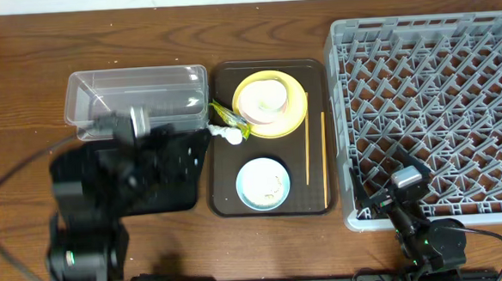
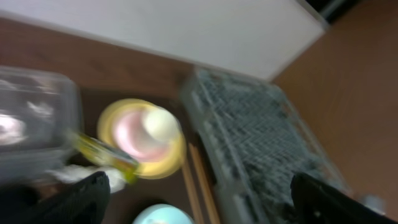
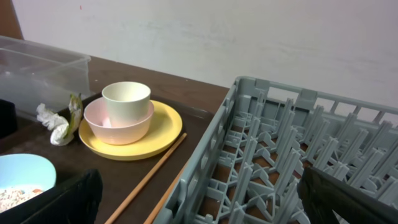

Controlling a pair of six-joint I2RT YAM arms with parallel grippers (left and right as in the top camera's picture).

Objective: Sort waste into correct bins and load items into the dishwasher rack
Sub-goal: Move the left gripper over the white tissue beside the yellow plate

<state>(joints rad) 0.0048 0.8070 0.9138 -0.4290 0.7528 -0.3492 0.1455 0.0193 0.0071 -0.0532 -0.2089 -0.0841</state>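
Note:
On the brown serving tray [image 1: 228, 202] a white cup [image 3: 126, 98] stands in a pink bowl [image 3: 118, 127] on the yellow plate [image 1: 294, 112]. A light blue bowl [image 1: 263, 184] holds rice crumbs [image 3: 15, 196]. Two chopsticks [image 1: 307, 150] lie along the tray's right side. The wrapper [image 1: 228, 116] and tissue [image 1: 227, 135] lie at its left edge. The left gripper [image 1: 187, 148] hovers open and empty by the tissue, blurred. Over the near left corner of the dishwasher rack [image 1: 438, 105], the right gripper [image 3: 199, 205] is open and empty.
The clear tub [image 1: 137, 99] stands at the back left. The black tray [image 1: 172, 192] lies in front of it, mostly covered by the left arm. The rack's left wall [image 3: 211, 155] rises right beside the chopsticks.

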